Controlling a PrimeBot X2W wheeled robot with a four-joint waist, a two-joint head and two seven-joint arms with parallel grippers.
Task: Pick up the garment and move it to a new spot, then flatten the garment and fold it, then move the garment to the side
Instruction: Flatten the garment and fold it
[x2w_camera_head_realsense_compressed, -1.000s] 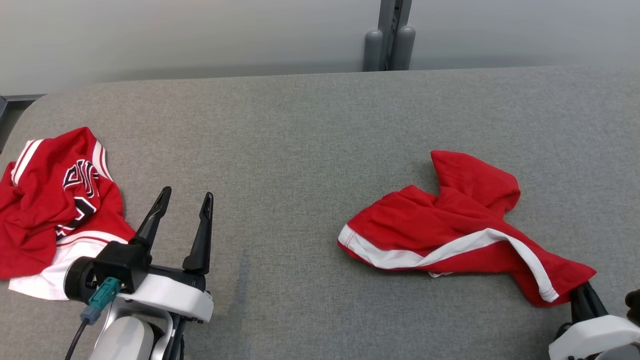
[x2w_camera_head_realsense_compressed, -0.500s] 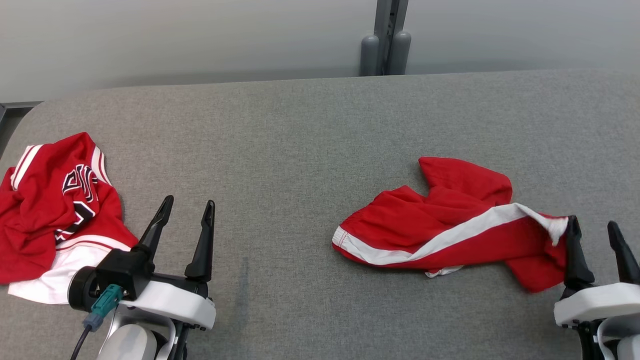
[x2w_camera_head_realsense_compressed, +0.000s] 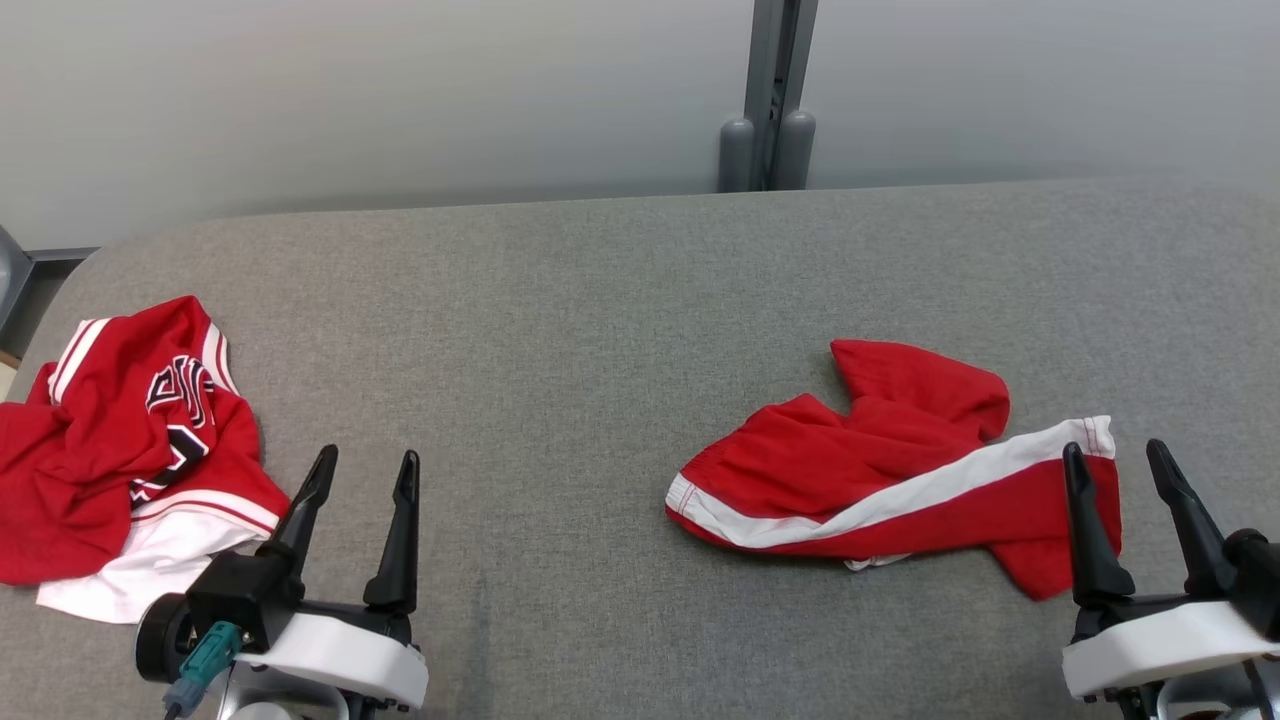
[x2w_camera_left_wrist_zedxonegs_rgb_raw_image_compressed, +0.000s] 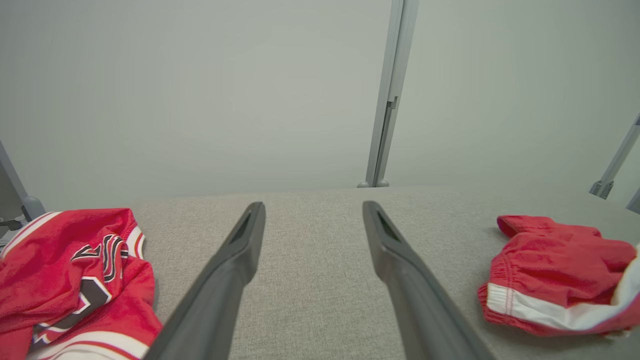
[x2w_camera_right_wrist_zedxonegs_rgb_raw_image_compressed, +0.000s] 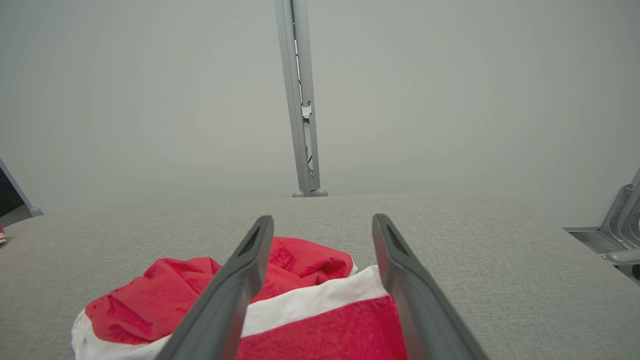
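The grey padded table (x2w_camera_head_realsense_compressed: 600, 320) fills the space. The red shorts (x2w_camera_head_realsense_compressed: 880, 480) lie rumpled on its right half, one leg stretched toward the right, probably ready for smoothing. A red jersey (x2w_camera_head_realsense_compressed: 120, 440) is heaped far left, out of the way. The right gripper (x2w_camera_head_realsense_compressed: 1113, 448) hovers at that leg's end, spread wide and empty. The left gripper (x2w_camera_head_realsense_compressed: 366, 457) stands equally open, holding nothing.

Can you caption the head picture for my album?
Open right gripper by the red shorts, jersey far left.
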